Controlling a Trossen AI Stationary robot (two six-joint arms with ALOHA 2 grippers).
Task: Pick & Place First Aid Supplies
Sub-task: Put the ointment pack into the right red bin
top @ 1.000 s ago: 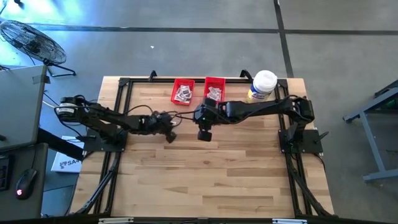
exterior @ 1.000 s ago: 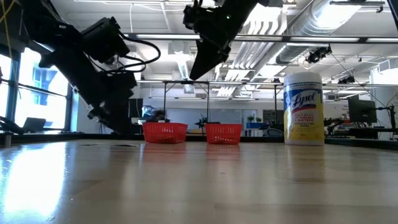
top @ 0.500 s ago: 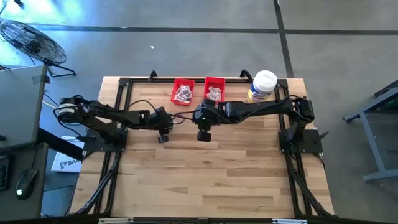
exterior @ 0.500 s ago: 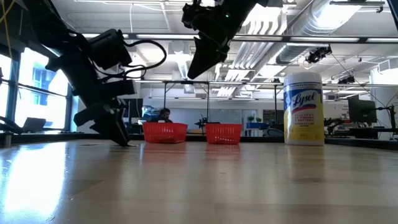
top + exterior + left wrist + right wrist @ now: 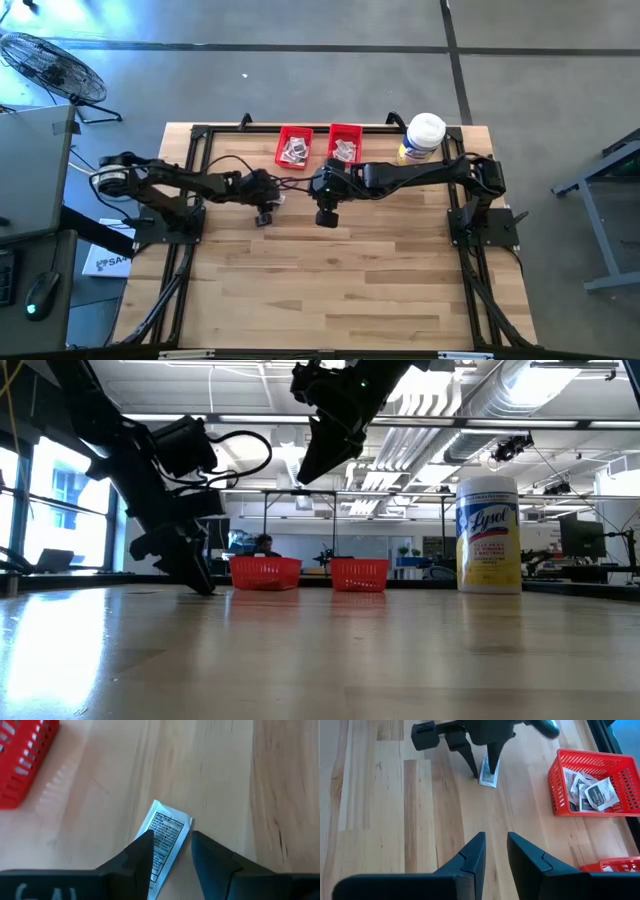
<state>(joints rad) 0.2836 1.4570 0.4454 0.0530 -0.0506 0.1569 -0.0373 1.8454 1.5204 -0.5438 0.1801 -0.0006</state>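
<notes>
Lengthwise, packet lies between fingers.

Left gripper low at the table, fingers parted; right gripper raised, fingers slightly apart

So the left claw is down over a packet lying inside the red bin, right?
Not quite. The left claw is down over a packet, but that packet lies on the bare wooden table, beside the red bin, not inside it. The left wrist view shows this.
</notes>
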